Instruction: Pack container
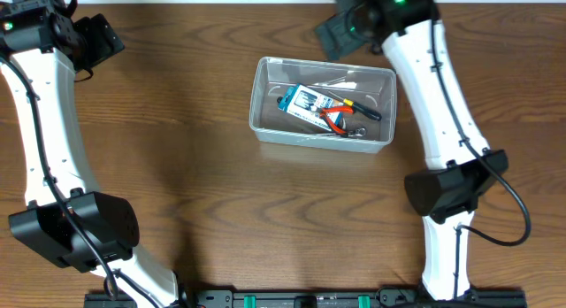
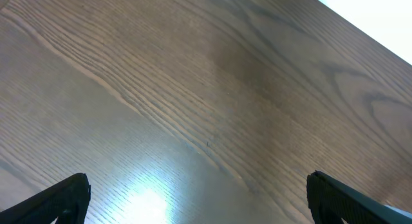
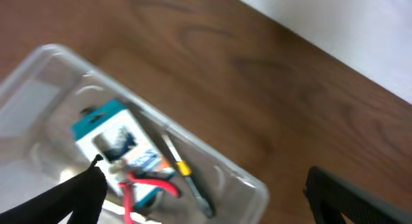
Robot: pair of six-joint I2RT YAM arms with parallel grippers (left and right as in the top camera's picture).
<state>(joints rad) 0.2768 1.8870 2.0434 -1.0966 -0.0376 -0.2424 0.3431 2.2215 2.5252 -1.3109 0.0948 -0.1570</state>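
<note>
Overhead view: the container (image 1: 267, 109) sits at the middle of the table (image 1: 177, 122), tools inside.
We judge packing nearly done: packet (image 1: 305, 101), red pliers (image 1: 340, 122), screwdriver (image 1: 361, 109) are in; left claw (image 2: 203, 201) and right claw (image 3: 209, 198) both spread, empty.

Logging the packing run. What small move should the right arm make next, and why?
Probably ease the right claw back from the container toward rest. Pliers, a screwdriver and a carded pack lie inside. That claw and the left claw look open and empty, and no loose item shows on the table.
</note>
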